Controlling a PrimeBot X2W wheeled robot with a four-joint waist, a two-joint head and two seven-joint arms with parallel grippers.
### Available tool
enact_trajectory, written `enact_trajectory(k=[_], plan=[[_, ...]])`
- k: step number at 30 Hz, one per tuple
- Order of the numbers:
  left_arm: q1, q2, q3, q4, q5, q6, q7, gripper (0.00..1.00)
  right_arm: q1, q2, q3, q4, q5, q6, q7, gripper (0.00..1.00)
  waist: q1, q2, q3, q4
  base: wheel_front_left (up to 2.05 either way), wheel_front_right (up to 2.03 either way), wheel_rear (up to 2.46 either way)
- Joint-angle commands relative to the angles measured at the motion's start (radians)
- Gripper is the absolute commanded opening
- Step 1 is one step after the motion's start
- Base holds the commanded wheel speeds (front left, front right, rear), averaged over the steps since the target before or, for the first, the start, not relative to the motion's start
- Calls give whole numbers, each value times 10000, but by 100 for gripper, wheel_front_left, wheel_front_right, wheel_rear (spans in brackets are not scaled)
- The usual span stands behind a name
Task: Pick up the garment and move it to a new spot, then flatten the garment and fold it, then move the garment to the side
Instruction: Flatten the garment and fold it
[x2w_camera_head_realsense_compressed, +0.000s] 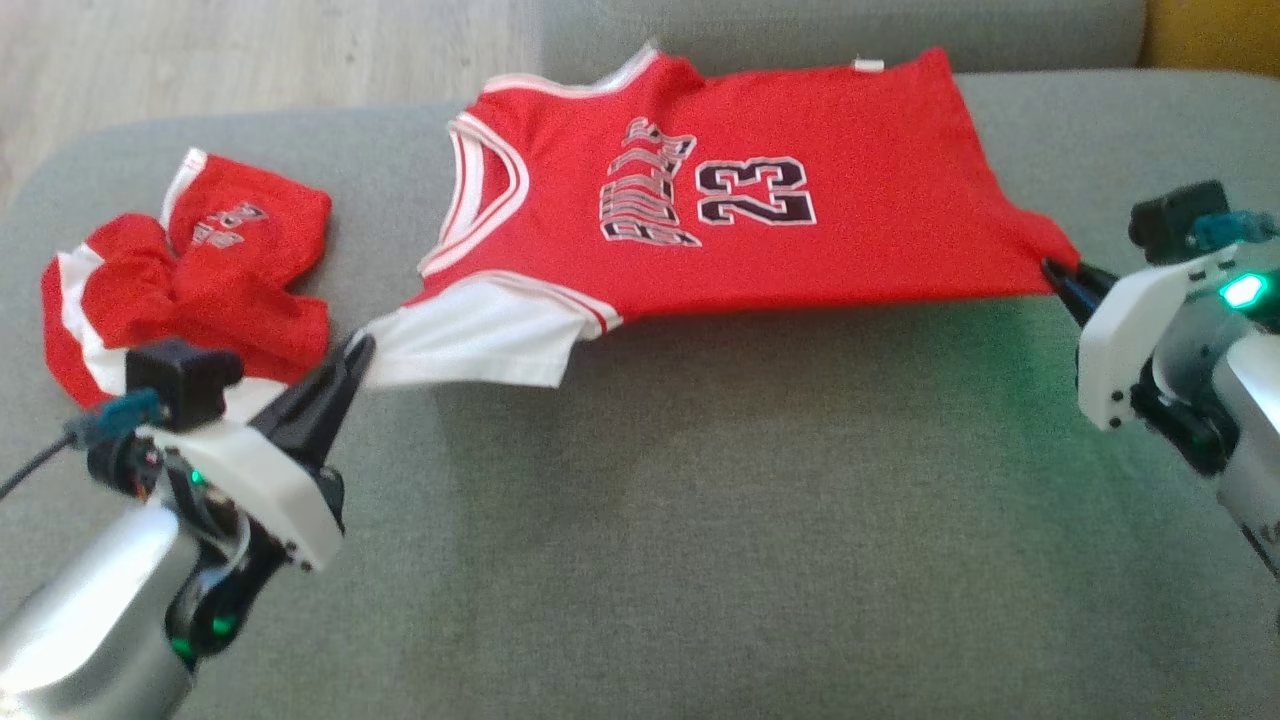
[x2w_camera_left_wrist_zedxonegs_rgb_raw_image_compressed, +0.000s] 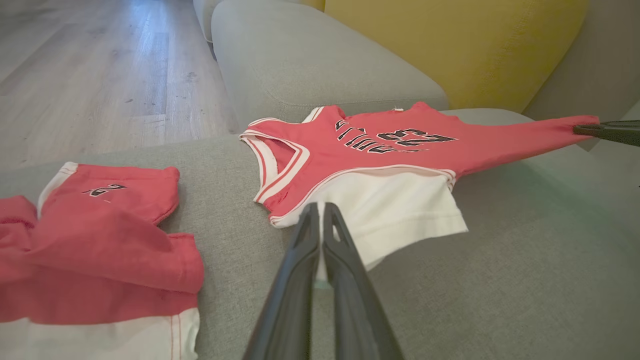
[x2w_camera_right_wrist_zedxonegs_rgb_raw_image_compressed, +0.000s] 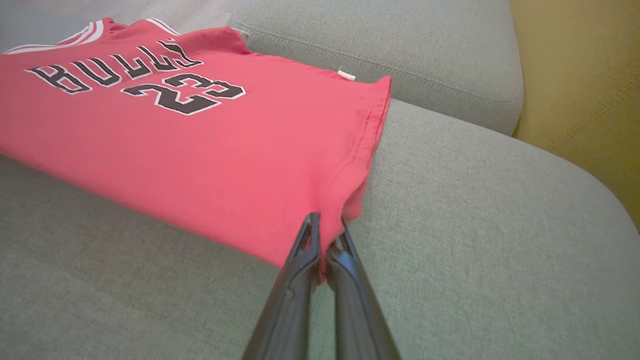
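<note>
Stretching a soft, light jersey (x2w_camera_head_realsense_compressed: 750, 230). Clamping sleeve (x2w_camera_head_realsense_compressed: 470, 340) in left tool (x2w_camera_head_realsense_compressed: 360, 346), hem corner (x2w_camera_head_realsense_compressed: 1030, 250) in right tool (x2w_camera_head_realsense_compressed: 1056, 271) (sound holds).

Left gripper (x2w_camera_head_realsense_compressed: 358, 345), lower left, fingers angled up-right, clamped on garment (x2w_camera_head_realsense_compressed: 800, 240); right gripper (x2w_camera_head_realsense_compressed: 1055, 268), right edge, pointing up-left, clamped on it too.

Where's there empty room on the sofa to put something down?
Biggest bare patch: the cushion in front of the jersey, toward the robot. A narrow strip lies between the jersey and the folded clothes. The left end is crowded by the folded clothes.
</note>
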Motion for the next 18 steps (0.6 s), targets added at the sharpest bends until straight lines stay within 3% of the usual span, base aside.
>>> enact_trajectory(k=[1,10,18], plan=[[-193,650,440,-467,-120,149,80,0,104,-426,96,-379,234,-7,109,0,2,-1,-292,64,0,0,0],[1447,1595,408,-2743,-1031,896,945,0,1324,-1338,700,-1526,1632,-7,1435,0,2,-1,-1254,115,0,0,0],[2364,2339,229,-4029,-1047,1359,1250,0,2321,-1982,758,-2540,2313,-7,2688,0,2,-1,-1479,101,0,0,0]])
